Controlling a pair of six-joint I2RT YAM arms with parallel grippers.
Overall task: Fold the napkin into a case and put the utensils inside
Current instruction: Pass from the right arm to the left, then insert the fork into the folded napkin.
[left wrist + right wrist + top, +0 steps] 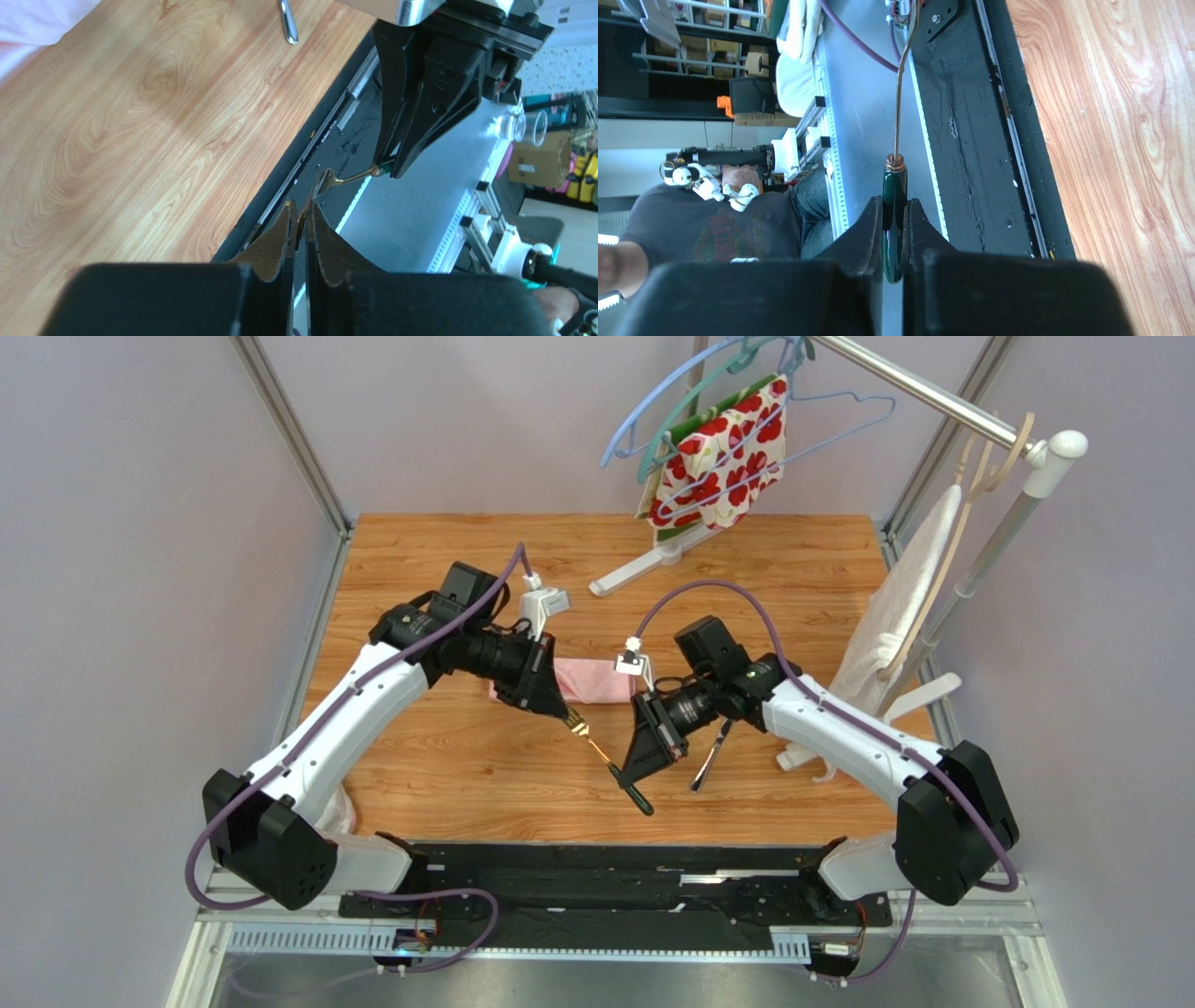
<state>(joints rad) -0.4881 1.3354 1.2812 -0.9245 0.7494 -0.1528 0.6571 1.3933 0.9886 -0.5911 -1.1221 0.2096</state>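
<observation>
The slim, stiff utensil with gold stem and dark green handle (894,192) hung above the wooden tabletop (463,784), near the soft light-pink napkin (592,679). The right fingers (868,234) clamped its handle and the left fingers (277,241) pinched its thin tip (likely slippery; the handle should grip better).

Open counter (421,798) front-left; clothes rack (919,389) and floral cloth (723,455) block back right; green-handled utensil (596,746) spans centre.
</observation>
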